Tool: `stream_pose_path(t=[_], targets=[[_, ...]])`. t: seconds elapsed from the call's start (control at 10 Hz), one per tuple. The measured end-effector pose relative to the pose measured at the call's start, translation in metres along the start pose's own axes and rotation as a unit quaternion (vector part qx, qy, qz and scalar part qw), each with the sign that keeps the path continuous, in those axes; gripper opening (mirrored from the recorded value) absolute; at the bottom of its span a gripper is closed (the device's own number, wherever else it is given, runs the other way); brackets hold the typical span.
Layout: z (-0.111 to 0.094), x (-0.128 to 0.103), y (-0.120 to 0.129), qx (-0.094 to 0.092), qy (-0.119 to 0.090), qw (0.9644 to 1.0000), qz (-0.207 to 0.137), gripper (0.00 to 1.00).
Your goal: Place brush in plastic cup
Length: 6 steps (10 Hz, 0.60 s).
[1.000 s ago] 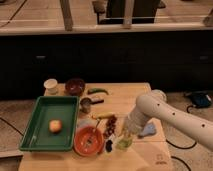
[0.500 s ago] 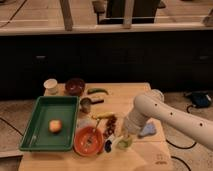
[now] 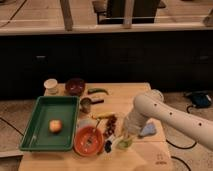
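Observation:
The yellow-green plastic cup point(image 3: 123, 144) stands near the front edge of the wooden table point(image 3: 131, 95), right of the orange bowl point(image 3: 88, 141). My gripper point(image 3: 125, 134), at the end of the white arm point(image 3: 167, 114), hangs directly over the cup and covers part of it. I cannot make out the brush; it may be hidden by the gripper. A small dark object point(image 3: 108, 146) lies just left of the cup.
A green tray point(image 3: 35, 131) holding a round fruit point(image 3: 55, 126) is at the left. A white cup point(image 3: 51, 85), dark red bowl point(image 3: 75, 86), green pepper point(image 3: 98, 91), metal cup point(image 3: 86, 104), yellow item point(image 3: 102, 116) and dark red cluster point(image 3: 111, 125) lie behind. A blue cloth point(image 3: 148, 131) lies right of the gripper.

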<state>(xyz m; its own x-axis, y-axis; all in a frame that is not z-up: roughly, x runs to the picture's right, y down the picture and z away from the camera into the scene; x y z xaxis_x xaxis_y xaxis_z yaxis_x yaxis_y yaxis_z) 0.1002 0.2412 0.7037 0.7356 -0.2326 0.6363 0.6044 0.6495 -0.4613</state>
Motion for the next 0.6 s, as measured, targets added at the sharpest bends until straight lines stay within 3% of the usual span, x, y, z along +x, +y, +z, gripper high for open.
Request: stream_pose_path(t=[0.6], targets=[[0.0009,0.0013,-0.0042,-0.003,-0.009,0.9999,-0.007,0.8]])
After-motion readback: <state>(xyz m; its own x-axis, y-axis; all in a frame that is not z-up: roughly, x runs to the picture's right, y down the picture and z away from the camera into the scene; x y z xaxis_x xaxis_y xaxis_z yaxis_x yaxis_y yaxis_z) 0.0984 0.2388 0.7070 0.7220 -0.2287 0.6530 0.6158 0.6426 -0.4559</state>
